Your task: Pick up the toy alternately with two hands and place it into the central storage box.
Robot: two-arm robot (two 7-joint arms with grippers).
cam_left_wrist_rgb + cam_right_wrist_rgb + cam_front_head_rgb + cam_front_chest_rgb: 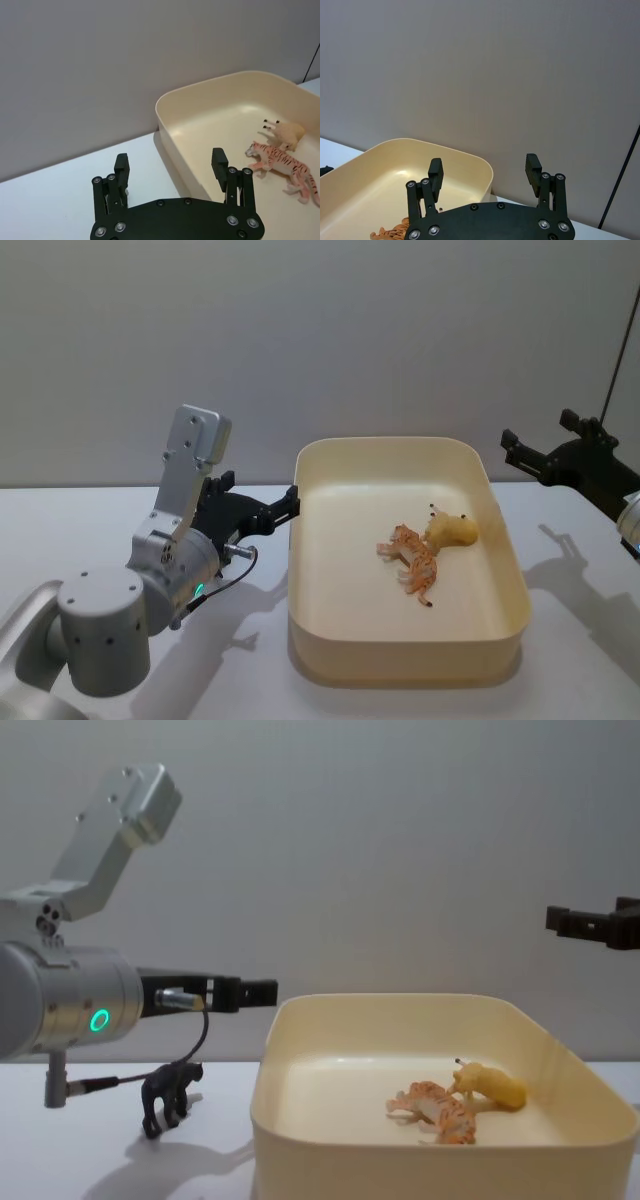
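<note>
left arm (98, 640) sits closest to the head cam, its silver joint cut off at the frame corner, with the green ring light (99, 1020) lit on the wrist.

count: 2 grippers, 1 storage box, 3 toy animals (2 in the box, 1 outside).

left gripper (288, 506): fingers spread wide with nothing between them, held level, tips just short of the storage box (400, 655) rim on the robot's left side.

right gripper (512, 450): fingers also wide and empty, up in the air off the box's far right corner and well apart from every toy. its arm is cut off at the frame edge.

in the box: tiger toy (415, 558) lies on its side on the floor, with the yellow toy (455, 530) just beside its head, black-tipped legs pointing up. can't tell if they touch. both lie ahead of and below the left fingertips, past the box wall. what animal the yellow one is, hard to make out.

outside the box: black toy (168, 1095) stands upright on the tabletop (60, 1170), below the left fingers and back from their tips, under the wrist.

view differences: chest view picks up the black toy, while from the head cam the left arm covers that patch of tabletop. right wrist view catches a strip of the tiger's stripes, the rest hidden behind the gripper's own base.
</note>
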